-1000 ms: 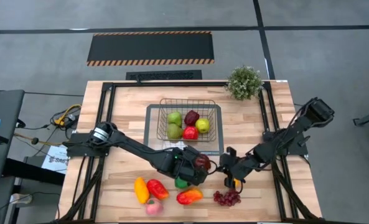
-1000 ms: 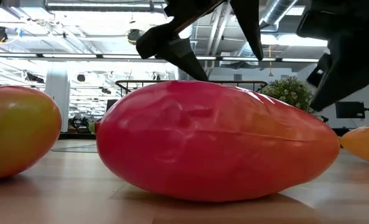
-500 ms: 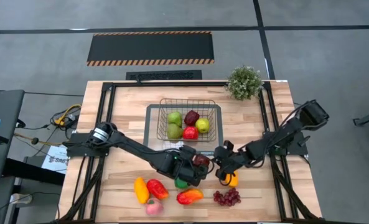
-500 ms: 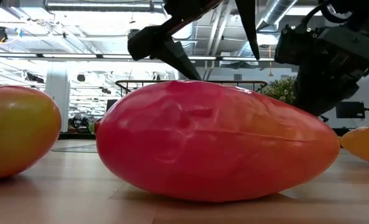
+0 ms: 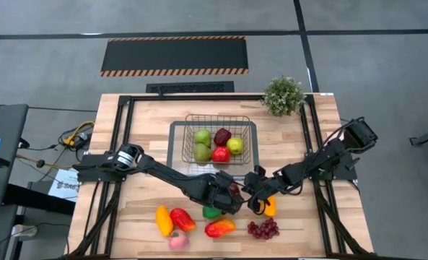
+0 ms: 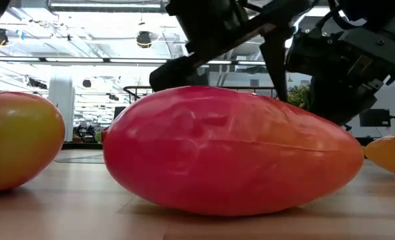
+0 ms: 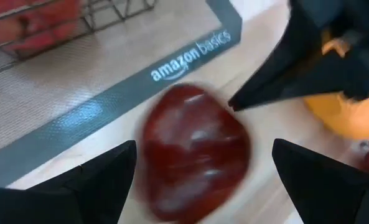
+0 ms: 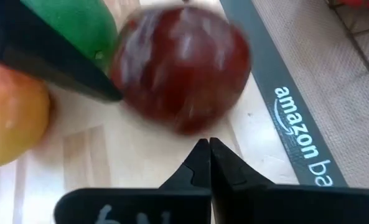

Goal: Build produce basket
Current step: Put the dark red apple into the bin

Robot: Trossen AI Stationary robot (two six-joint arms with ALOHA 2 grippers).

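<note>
A maroon fruit lies on the wood by the near rim of the grey tray. It also shows in the high view. My left gripper is open, with one finger on either side of the fruit and apart from it. My right gripper is shut, with its tips at the fruit's right side. The wire basket on the tray holds several fruits. An orange fruit, a green one, grapes and other fruits lie near the front edge. My right gripper meets the maroon fruit's side with the tips of its shut fingers. It comes slanting down, from the table's right. The fruit rests on the table. The tips are right at the fruit's skin; whether they press it, I cannot tell.
A red-orange fruit fills the low view. A yellow, a red and a pink fruit lie at the front left. A potted plant stands at the far right corner.
My right gripper has gone toward the table's left, from above the orange fruit to the maroon fruit's right side. The orange fruit, half hidden under it before, now shows more but is still partly covered.
</note>
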